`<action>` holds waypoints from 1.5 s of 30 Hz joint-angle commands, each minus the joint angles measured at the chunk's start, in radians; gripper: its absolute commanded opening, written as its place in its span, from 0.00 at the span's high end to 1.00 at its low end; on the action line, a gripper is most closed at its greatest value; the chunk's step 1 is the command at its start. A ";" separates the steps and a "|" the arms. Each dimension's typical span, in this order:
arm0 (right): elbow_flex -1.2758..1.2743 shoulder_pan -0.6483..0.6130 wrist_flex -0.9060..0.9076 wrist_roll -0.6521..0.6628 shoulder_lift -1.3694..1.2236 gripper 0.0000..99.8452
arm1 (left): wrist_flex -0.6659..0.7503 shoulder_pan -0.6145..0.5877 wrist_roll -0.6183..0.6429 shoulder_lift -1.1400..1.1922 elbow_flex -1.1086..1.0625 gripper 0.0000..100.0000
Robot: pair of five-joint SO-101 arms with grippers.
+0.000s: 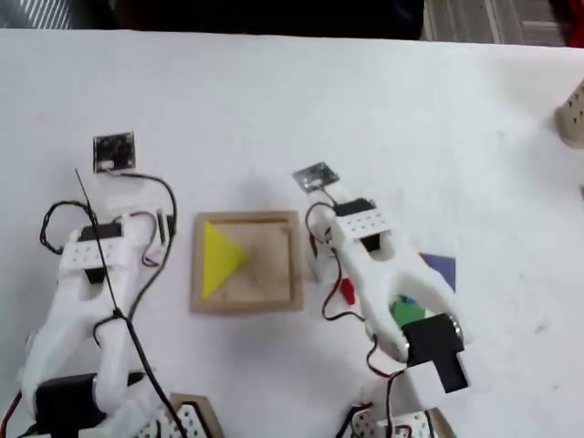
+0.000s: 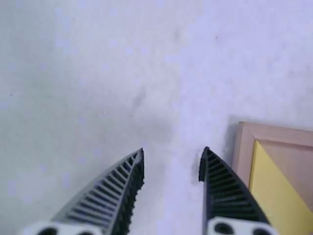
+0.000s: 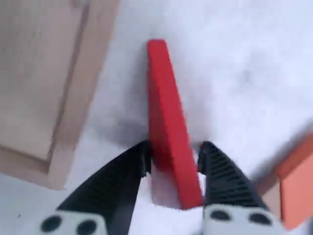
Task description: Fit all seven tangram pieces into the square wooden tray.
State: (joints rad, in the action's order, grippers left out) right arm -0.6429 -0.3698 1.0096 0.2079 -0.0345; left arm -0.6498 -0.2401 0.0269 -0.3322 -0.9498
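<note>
Your right claw (image 3: 173, 152) pinches the flat red tangram piece (image 3: 164, 98) on edge, the square wooden tray (image 3: 73, 112) just beside it. Your left claw (image 2: 171, 159) is spread.

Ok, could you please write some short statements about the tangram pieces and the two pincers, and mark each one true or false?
1. The right pincer is shut on a red piece. True.
2. The yellow triangle lies on the table outside the wooden tray. False: it lies inside the tray.
3. The left pincer holds a blue piece. False: it is open and empty, over the bare table beside the tray.
4. An orange piece lies on the table near the right pincer. True.
5. All seven pieces are in the tray. False: the red and orange pieces are outside it.
</note>
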 commanded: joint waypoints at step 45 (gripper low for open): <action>0.697 -0.378 -0.068 -0.835 -0.417 0.86 | 0.020 0.013 -0.009 -0.010 0.011 0.80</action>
State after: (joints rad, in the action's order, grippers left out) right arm 0.0031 -0.7350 0.9283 -0.6237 -0.4503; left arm -0.6498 -0.2401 0.0269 -0.3322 -0.9498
